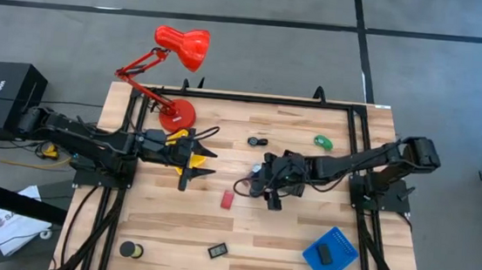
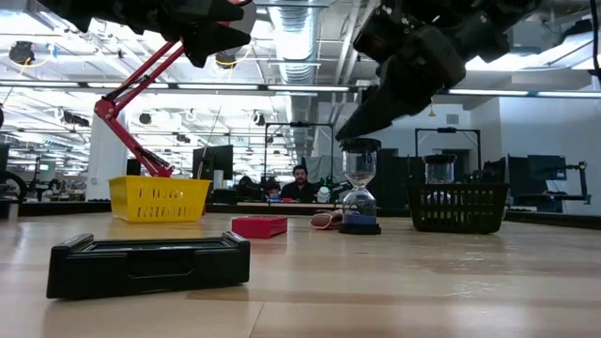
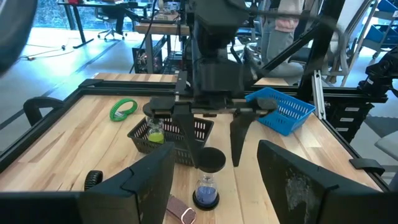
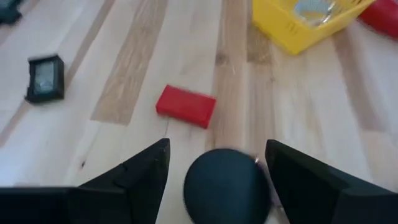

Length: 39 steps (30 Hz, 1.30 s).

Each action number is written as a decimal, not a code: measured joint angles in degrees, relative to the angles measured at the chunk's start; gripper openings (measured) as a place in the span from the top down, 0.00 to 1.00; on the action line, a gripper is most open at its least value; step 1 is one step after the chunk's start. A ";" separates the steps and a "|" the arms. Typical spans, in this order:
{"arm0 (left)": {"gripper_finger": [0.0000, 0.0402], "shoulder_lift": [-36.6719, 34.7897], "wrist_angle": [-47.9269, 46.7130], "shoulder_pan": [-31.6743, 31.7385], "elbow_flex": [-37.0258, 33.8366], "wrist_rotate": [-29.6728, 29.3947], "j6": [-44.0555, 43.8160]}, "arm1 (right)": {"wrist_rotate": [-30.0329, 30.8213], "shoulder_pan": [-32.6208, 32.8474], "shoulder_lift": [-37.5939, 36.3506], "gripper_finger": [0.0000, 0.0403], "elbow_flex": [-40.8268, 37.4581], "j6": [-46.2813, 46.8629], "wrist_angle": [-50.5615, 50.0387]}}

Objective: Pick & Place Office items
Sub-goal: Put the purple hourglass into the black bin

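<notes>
The left gripper (image 1: 197,160) hangs over the yellow tray (image 1: 181,144) at the table's left, jaws spread and empty. Right of it, near mid-table, the red block (image 1: 227,199) lies flat. Just right again, the right gripper (image 3: 211,134) hovers with jaws wide apart, straddling the hourglass (image 2: 360,186) that stands upright on the wood; nothing is gripped.

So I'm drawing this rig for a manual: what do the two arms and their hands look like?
Both arms are dark, nearly black, jointed links with black cables trailing along them. The left hand ends in two slim, pointed black fingers. The right hand is a bulkier black block; its fingers are broad, matte, wedge-shaped plates. No markings are legible.
</notes>
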 joint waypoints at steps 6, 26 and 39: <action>0.44 0.00 -0.02 0.01 0.00 -0.17 0.00 | 0.07 -0.24 2.89 0.37 -0.01 0.01 -0.01; 0.44 0.00 0.00 0.01 0.00 -0.11 0.00 | -0.16 -1.16 2.87 0.37 0.15 6.17 0.14; 0.44 0.00 0.00 0.02 0.00 0.09 0.00 | -0.15 -1.18 2.87 0.37 0.12 5.99 0.16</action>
